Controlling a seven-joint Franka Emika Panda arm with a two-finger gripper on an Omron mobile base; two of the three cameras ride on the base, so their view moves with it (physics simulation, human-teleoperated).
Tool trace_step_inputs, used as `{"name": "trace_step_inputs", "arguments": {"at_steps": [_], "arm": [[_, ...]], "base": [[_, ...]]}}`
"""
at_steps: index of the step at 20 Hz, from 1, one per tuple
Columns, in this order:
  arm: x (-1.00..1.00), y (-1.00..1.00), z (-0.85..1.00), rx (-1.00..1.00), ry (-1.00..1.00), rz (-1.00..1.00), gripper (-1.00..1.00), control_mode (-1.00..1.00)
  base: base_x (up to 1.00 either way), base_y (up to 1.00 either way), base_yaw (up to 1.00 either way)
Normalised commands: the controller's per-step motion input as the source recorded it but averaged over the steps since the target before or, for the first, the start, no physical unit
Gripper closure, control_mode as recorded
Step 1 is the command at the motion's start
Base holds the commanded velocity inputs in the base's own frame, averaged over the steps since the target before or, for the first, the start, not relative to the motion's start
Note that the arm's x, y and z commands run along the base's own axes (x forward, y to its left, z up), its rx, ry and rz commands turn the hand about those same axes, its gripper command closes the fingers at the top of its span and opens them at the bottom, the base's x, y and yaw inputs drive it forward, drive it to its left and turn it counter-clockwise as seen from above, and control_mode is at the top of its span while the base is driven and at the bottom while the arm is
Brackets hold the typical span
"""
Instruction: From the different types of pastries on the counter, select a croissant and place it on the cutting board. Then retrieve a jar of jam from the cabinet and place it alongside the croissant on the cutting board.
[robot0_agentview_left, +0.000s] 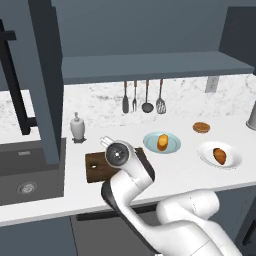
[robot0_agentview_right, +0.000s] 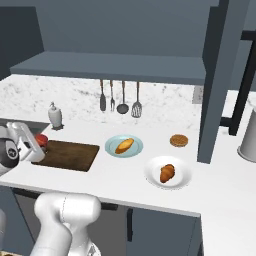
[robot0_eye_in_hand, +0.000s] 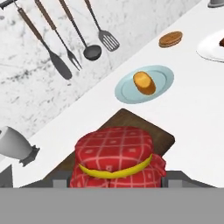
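My gripper (robot0_eye_in_hand: 113, 180) is shut on the jar of jam (robot0_eye_in_hand: 114, 154), a red jar with a red checked cloth top and a yellow band. Jar (robot0_agentview_right: 41, 141) and gripper (robot0_agentview_right: 38, 148) hang at the left end of the dark brown cutting board (robot0_agentview_right: 67, 155); whether the jar touches the board I cannot tell. The orange-brown croissant (robot0_agentview_right: 167, 173) lies on a white plate (robot0_agentview_right: 182, 176) to the right, well apart from the board. The yellow-orange bun (robot0_agentview_left: 162, 142) sits on a blue plate (robot0_agentview_left: 174, 145). The flat brown disc pastry (robot0_agentview_left: 201, 127) lies on the white counter (robot0_agentview_left: 185, 170).
Several utensils (robot0_agentview_left: 142, 97) hang on the back wall. A white dispenser (robot0_agentview_left: 76, 127) stands behind the board, beside the sink (robot0_agentview_left: 25, 175). The dark cabinet (robot0_agentview_left: 150, 65) spans overhead, with its open door (robot0_agentview_left: 47, 75) at the left. A grey pot (robot0_agentview_right: 248, 135) stands far right.
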Motion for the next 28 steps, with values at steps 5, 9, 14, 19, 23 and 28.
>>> {"name": "trace_step_inputs", "arguments": {"at_steps": [5,9,14,19,23,28], "arm": [[0.0,0.32,-0.44,-0.04,0.05,0.0,1.0,-1.0],[0.01,0.12,-0.31,-0.04,0.03,0.0,1.0,-1.0],[0.42,0.0,-0.05,0.0,0.0,0.0,1.0,-1.0],[0.18,0.04,-0.07,0.0,0.01,0.0,1.0,-1.0],[0.42,0.03,-0.7,-0.12,0.09,0.0,1.0,-1.0],[0.68,0.0,-0.1,-0.06,-0.01,0.0,1.0,-1.0]], "base": [[0.0,0.0,0.0],[0.0,0.0,0.0],[0.0,0.0,0.0],[0.0,0.0,0.0],[0.0,0.0,0.0],[0.0,0.0,0.0]]}}
